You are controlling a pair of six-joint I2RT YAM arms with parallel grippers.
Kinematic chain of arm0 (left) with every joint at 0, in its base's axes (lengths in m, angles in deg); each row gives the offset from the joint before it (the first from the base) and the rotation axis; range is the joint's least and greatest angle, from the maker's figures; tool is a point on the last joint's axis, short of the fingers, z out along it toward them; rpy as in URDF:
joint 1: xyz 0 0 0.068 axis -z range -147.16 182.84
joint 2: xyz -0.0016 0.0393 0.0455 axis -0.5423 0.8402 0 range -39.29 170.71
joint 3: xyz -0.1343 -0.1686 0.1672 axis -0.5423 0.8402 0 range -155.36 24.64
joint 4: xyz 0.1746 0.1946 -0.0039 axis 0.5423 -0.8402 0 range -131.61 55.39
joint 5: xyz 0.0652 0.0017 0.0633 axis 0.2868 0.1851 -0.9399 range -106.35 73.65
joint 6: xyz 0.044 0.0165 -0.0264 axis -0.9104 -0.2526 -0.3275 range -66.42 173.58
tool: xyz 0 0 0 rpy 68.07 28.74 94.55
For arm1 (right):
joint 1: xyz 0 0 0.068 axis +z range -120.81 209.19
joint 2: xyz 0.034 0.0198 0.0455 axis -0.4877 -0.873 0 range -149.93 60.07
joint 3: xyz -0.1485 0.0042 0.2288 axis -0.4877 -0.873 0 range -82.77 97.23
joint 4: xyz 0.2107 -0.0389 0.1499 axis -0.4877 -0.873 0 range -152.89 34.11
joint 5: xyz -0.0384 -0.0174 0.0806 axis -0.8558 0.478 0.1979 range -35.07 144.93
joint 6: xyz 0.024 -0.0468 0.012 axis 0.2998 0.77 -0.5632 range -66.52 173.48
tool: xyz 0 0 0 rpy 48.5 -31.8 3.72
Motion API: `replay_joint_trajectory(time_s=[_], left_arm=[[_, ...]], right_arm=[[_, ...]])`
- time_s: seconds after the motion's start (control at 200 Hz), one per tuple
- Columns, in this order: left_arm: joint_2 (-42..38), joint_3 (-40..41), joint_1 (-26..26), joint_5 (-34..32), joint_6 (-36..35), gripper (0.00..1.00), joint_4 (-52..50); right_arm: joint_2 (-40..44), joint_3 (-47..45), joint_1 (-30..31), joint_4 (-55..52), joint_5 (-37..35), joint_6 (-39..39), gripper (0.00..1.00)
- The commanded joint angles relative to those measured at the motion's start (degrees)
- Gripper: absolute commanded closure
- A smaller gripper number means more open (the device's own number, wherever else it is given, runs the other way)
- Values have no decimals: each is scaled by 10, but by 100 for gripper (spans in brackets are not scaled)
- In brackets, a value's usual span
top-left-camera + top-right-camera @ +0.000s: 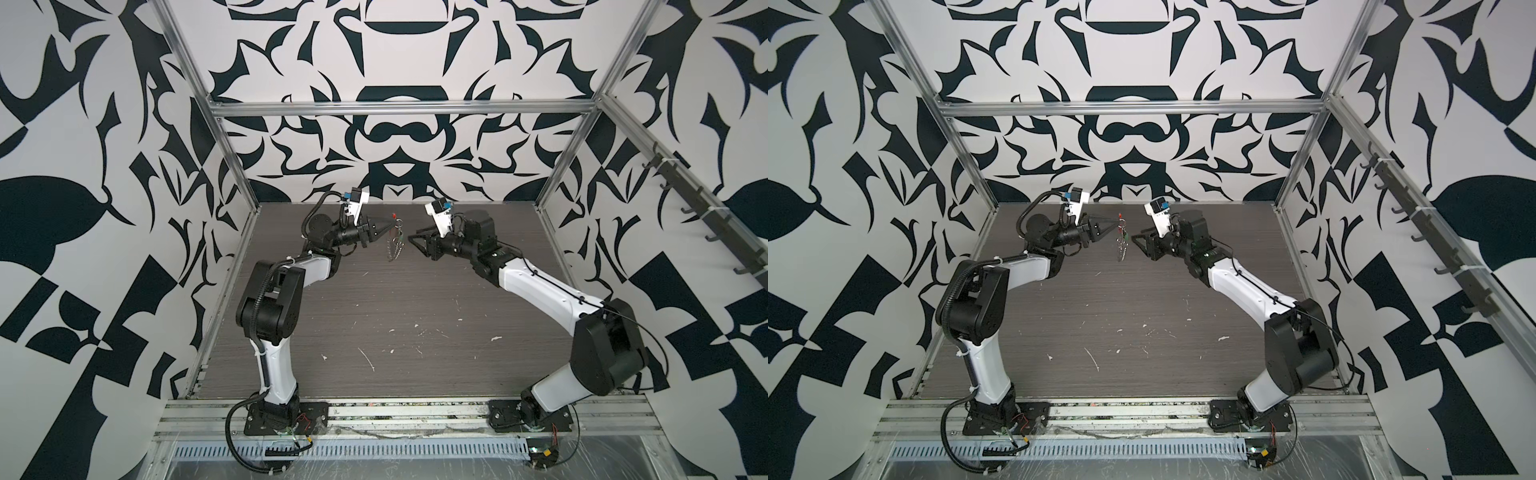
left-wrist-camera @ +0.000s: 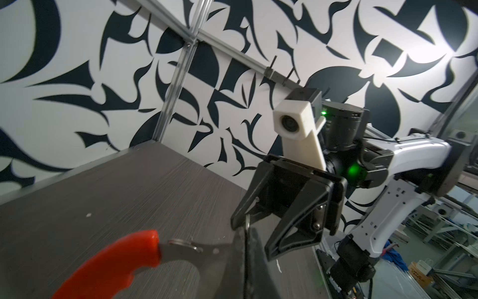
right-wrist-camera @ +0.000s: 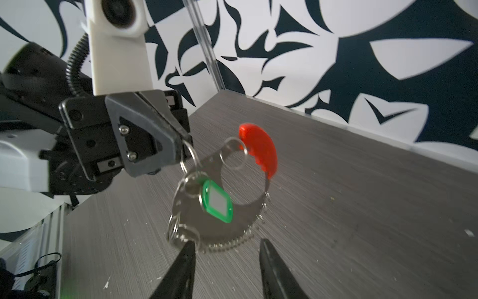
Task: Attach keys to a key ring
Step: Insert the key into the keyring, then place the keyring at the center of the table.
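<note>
Left claw [image 3: 185,147] clenches a small silver ring, hanging the red-segmented oval wire key ring [image 3: 186,209] clear of the grey table [image 3: 336,207]. Flat green plastic key tag [image 3: 217,202] dangles just below its tips, apparently attached. Right claw [image 3: 226,243] gapes empty just short of it.

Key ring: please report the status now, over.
Left gripper shut on key ring, lifted. Right gripper open, close to it. Green key tag hangs on ring. No obstruction seen.

Grey wood-grain surface [image 1: 395,299], flecked white, is enclosed behind and on both sides by black-and-white patterned walls [image 1: 395,158]. An aluminium frame [image 1: 395,109] rises from its far corners. A hook rail [image 1: 702,199] runs alongside it.
</note>
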Motion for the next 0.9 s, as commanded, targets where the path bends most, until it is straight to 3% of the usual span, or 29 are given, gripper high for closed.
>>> replay_joint_trajectory(time_s=[0.0,0.14,0.31,0.64,0.895], left_arm=[[-69,25,-10,-3,-159,100,-179],[-135,-37,-9,-76,-489,100,-645],[-122,-141,-10,-185,-668,100,-958],[-177,-198,-12,-371,-811,100,-1235],[-232,-211,-41,-420,-870,100,-1314]], right_arm=[[54,-57,-17,75,-56,-9,56],[88,-117,-42,104,-87,-20,57],[115,-168,-57,129,-125,-28,57],[113,-210,-64,168,-141,-47,59],[72,-196,-64,206,-112,-81,60]])
